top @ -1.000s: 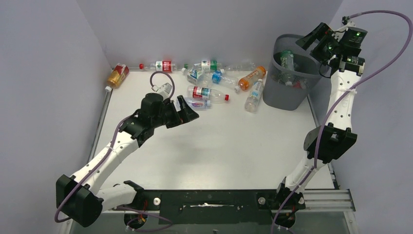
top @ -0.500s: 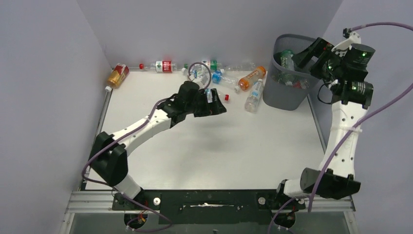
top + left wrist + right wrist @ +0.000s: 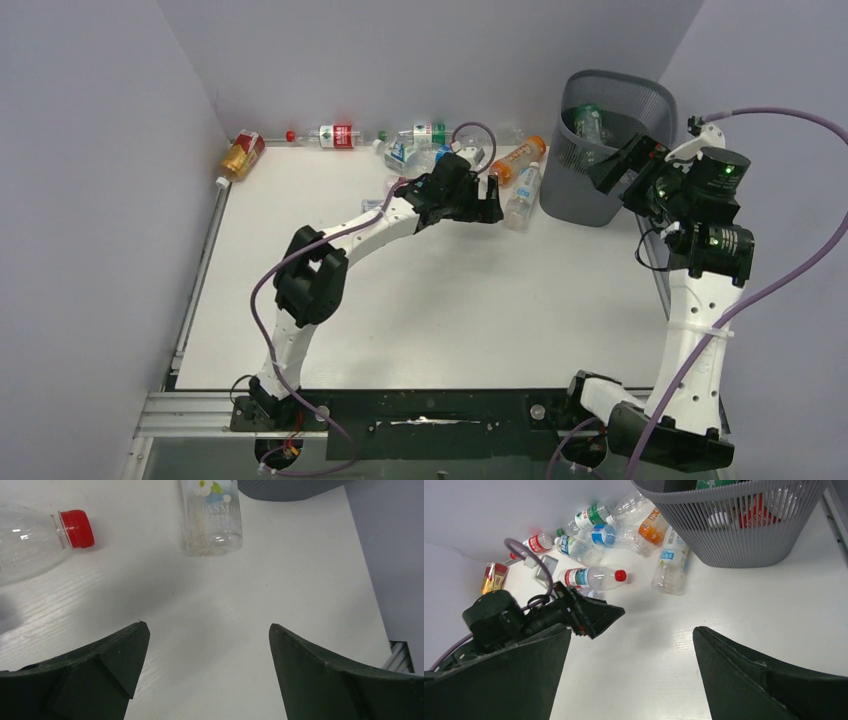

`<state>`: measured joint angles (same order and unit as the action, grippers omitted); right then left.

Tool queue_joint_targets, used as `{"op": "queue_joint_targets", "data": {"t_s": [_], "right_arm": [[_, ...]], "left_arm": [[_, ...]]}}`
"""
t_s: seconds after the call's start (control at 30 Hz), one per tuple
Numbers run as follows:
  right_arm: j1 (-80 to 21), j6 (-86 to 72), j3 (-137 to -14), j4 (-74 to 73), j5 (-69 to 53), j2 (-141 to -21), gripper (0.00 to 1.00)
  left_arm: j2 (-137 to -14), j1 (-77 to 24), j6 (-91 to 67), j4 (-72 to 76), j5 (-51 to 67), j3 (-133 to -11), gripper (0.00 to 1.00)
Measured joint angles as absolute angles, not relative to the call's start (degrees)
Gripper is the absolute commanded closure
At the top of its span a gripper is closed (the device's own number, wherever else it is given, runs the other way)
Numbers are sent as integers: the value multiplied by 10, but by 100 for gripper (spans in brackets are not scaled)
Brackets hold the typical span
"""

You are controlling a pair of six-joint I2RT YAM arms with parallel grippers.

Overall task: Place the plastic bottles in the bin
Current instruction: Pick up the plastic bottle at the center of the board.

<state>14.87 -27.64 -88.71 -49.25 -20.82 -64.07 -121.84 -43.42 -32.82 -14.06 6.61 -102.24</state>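
Note:
Several plastic bottles lie along the back of the white table: a red-label one [image 3: 335, 135], an orange one [image 3: 517, 160] and a clear one [image 3: 521, 197] beside the bin. The bin [image 3: 607, 150], dark grey mesh, stands at the back right with bottles inside. My left gripper [image 3: 483, 212] is open and empty, low over the table just left of the clear bottle. In the left wrist view the gripper [image 3: 207, 626] faces that clear bottle [image 3: 212, 517] and a red-capped bottle [image 3: 30, 535]. My right gripper [image 3: 612, 172] is open and empty beside the bin's right front.
An amber bottle [image 3: 241, 155] lies at the back left corner. The right wrist view shows its open gripper [image 3: 631, 628], the bin [image 3: 744, 525], the bottle cluster, the red-capped bottle [image 3: 591, 577] and my left gripper [image 3: 594, 615]. Grey walls enclose the table.
My left arm has stretched far and to the right, from mid-table to the bottles near the bin. My right gripper has moved from over the bin's rim to its right front.

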Motion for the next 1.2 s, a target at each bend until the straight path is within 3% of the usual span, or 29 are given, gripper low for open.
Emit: {"op": "queue_joint_targets", "data": {"t_s": [0.47, 1.2], "right_arm": [[140, -294, -833, -516, -180, -557, 1], [123, -284, -815, -571, -141, -539, 1]], "left_arm": [[-1346, -475, -229, -152, -1, -1181, 8], [-1468, -487, -159, -51, -43, -1265, 5]]}}
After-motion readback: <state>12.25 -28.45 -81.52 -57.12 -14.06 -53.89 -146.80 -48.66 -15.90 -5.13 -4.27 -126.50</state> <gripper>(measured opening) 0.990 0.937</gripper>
